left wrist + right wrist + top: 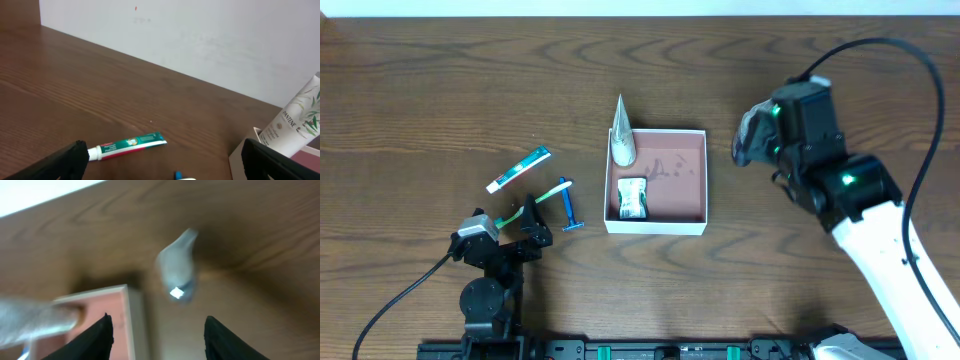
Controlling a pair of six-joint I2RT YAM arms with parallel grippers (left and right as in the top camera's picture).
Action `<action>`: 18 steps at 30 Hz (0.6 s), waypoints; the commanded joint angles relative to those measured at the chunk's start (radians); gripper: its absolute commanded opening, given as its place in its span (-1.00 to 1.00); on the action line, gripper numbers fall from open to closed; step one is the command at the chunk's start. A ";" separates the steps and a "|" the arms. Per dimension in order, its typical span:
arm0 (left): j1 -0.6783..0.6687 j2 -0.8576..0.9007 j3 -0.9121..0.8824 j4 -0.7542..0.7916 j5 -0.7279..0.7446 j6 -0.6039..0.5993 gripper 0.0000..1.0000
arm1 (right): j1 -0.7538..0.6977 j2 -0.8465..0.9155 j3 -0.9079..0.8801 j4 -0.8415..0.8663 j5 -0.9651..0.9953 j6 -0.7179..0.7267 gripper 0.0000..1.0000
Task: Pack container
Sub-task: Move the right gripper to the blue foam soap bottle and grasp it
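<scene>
The container [691,180], a shallow white-walled square box with a reddish floor, sits mid-table. A white Pantene tube [622,142] leans in its far left corner, and a green-and-white packet [633,198] lies inside. My left gripper [527,222] is open and empty, low at the front left. A toothpaste tube [127,145] lies just ahead of its fingers [164,151]. My right gripper [156,324] is open and empty above the table to the right of the container. A blurred grey object [177,270] lies on the table beyond it, also visible in the overhead view [748,135].
A green-and-white toothbrush [545,193] and a blue razor [569,208] lie between the toothpaste [518,169] and the container. The right arm [840,185] reaches in from the front right. The left wrist view shows the container's corner [240,156] and the Pantene tube [295,125].
</scene>
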 commanded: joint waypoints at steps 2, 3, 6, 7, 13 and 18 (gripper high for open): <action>0.003 -0.004 -0.023 -0.034 -0.008 0.013 0.96 | -0.083 0.081 0.001 0.064 0.058 -0.045 0.17; 0.003 -0.004 -0.023 -0.034 -0.008 0.013 0.96 | -0.095 0.099 0.001 0.085 0.053 -0.055 0.19; 0.003 -0.004 -0.023 -0.034 -0.008 0.013 0.96 | -0.119 0.156 0.001 0.140 0.051 -0.061 0.20; 0.003 -0.004 -0.023 -0.034 -0.008 0.013 0.96 | -0.123 0.175 0.001 0.158 0.045 -0.065 0.22; 0.003 -0.004 -0.023 -0.034 -0.008 0.013 0.96 | -0.127 0.283 0.001 0.266 -0.023 -0.109 0.33; 0.003 -0.004 -0.023 -0.034 -0.008 0.013 0.96 | -0.127 0.342 0.001 0.312 -0.064 -0.109 0.34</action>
